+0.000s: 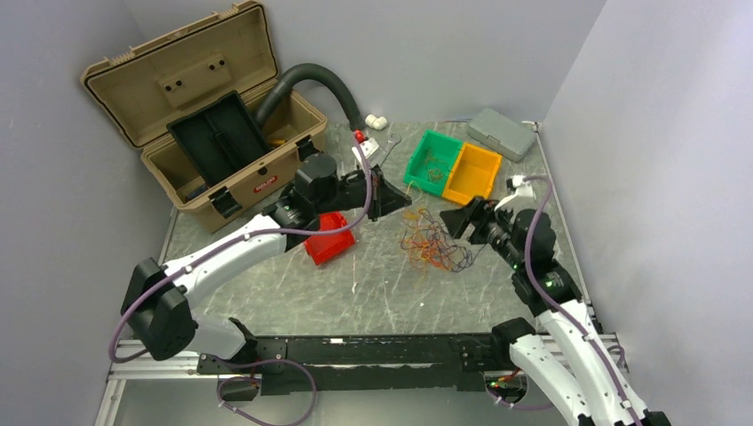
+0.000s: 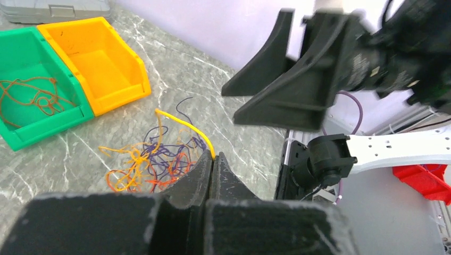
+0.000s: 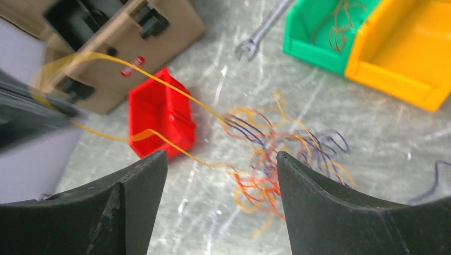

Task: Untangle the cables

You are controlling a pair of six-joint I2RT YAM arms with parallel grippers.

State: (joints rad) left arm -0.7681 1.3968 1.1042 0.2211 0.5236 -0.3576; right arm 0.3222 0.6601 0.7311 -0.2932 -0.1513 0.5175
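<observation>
The cables point(image 1: 433, 246) lie as a loose tangle of orange, yellow, red and dark strands on the marble table between both arms. My left gripper point(image 2: 213, 157) is shut on one yellow cable point(image 2: 187, 124), which arcs from the jaws down into the tangle point(image 2: 150, 162). In the top view the left gripper point(image 1: 401, 200) hovers just left of the tangle. My right gripper point(image 3: 220, 155) stands open above the tangle point(image 3: 276, 151), holding nothing. The yellow cable point(image 3: 159, 79) stretches up to the left. Seen from above, the right gripper point(image 1: 462, 219) is just right of the pile.
A green bin point(image 1: 417, 173) holding a few brownish strands and an orange bin point(image 1: 472, 173) sit behind the tangle. A red bin point(image 1: 330, 238) lies under the left arm. An open tan toolbox point(image 1: 222, 142), dark hose point(image 1: 315, 75), wrench point(image 1: 391, 145) and grey case point(image 1: 502, 133) are at the back.
</observation>
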